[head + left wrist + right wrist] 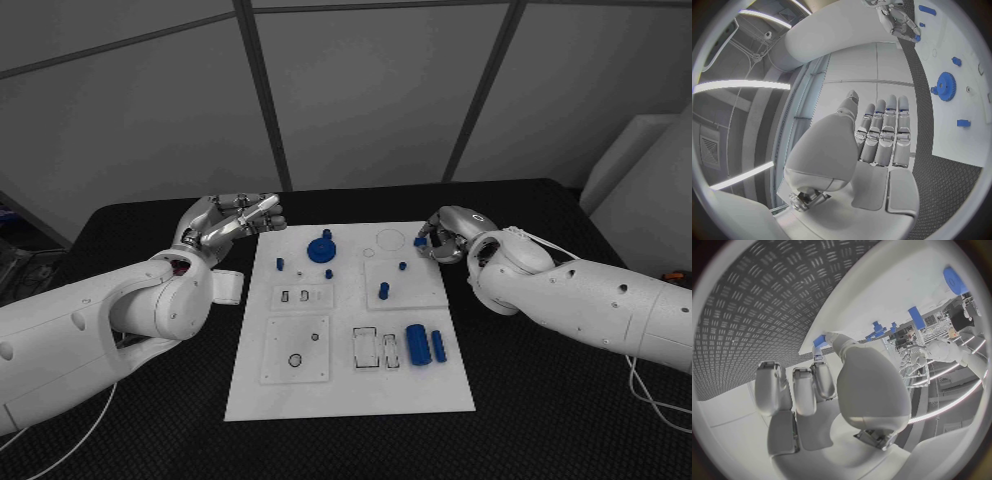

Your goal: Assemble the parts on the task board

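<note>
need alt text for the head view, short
A white rectangular task board lies on a black table with small blue parts on it, among them a round blue gear. The left hand hovers empty at its far left corner; the right hand pinches a small blue piece at the far right edge.

My head camera looks steeply down from above the near edge of the table (pixel 144 440), taking in the whole task board (pixel 353 390). Each wrist camera sits close behind its own hand, facing along the fingers; both catch the board (pixel 967 75) (pixel 879 295) obliquely.
</note>
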